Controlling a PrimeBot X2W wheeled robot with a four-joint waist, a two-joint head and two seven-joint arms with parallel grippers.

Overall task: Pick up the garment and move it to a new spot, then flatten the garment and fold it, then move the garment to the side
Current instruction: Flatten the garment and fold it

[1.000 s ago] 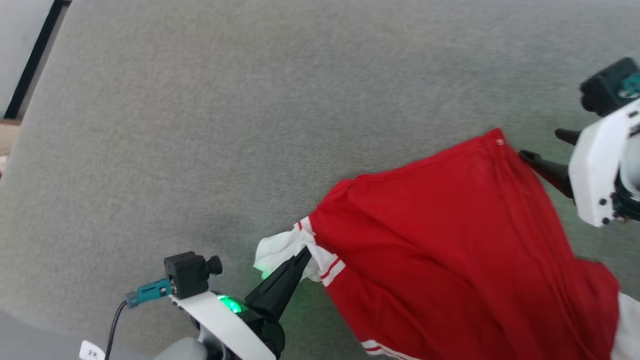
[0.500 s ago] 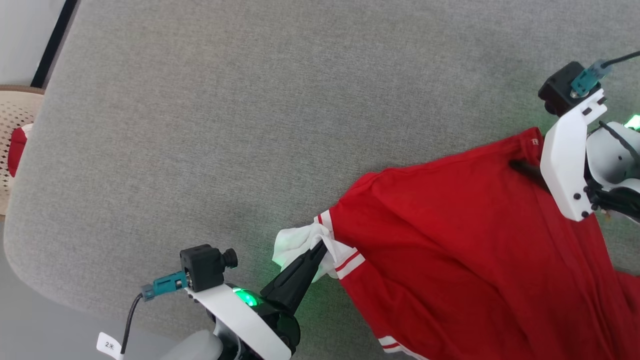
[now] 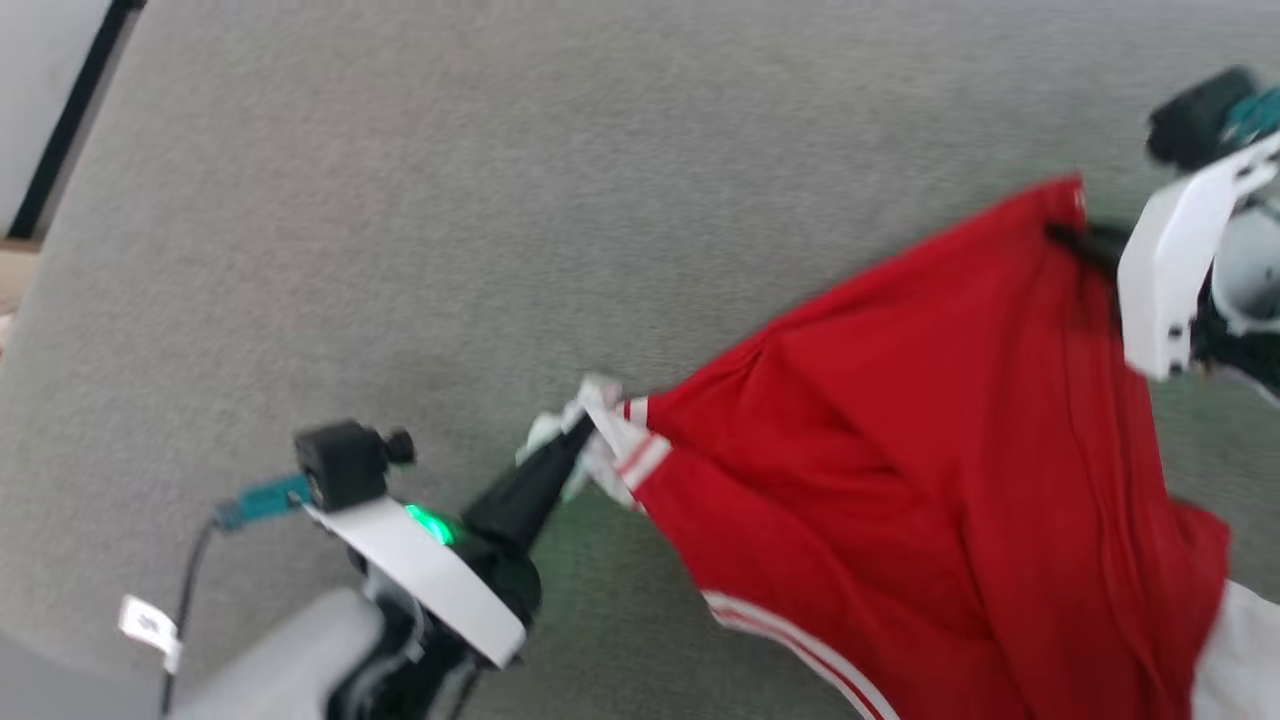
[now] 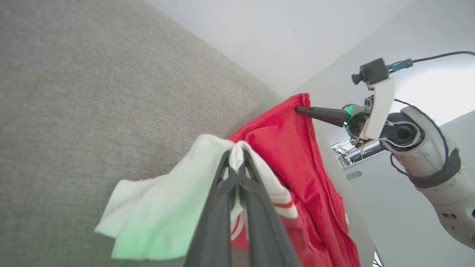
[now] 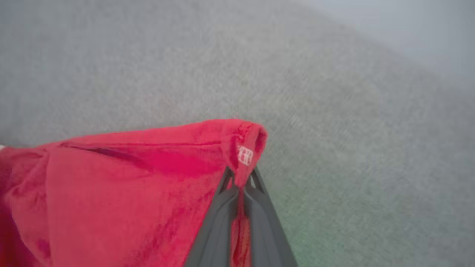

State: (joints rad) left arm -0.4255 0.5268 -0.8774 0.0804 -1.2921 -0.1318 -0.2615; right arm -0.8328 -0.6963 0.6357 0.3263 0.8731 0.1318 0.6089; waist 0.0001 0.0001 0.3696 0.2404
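Observation:
The red garment [image 3: 900, 480] hangs stretched between my two grippers above the grey surface, its white sleeve end [image 3: 600, 440] bunched at its left tip. My left gripper [image 3: 575, 430] is shut on that white sleeve end [image 4: 167, 207]; its dark fingers [image 4: 237, 207] pinch the cloth. My right gripper [image 3: 1075, 235] is shut on the garment's far red corner; in the right wrist view its fingers [image 5: 237, 207] clamp the hem next to a small white logo [image 5: 245, 155]. In the left wrist view the right gripper [image 4: 302, 110] meets the red corner [image 4: 297, 102].
A grey fabric-covered surface [image 3: 400, 200] lies under everything, its curved edge at the lower left [image 3: 40, 640]. A white wall [image 4: 278, 33] stands beyond the surface, and a dark strip [image 3: 70, 120] runs along the head view's upper left.
My right gripper came onto the garment's far corner and shut on it. Both grippers have pulled the cloth taut. The head camera has shifted too.

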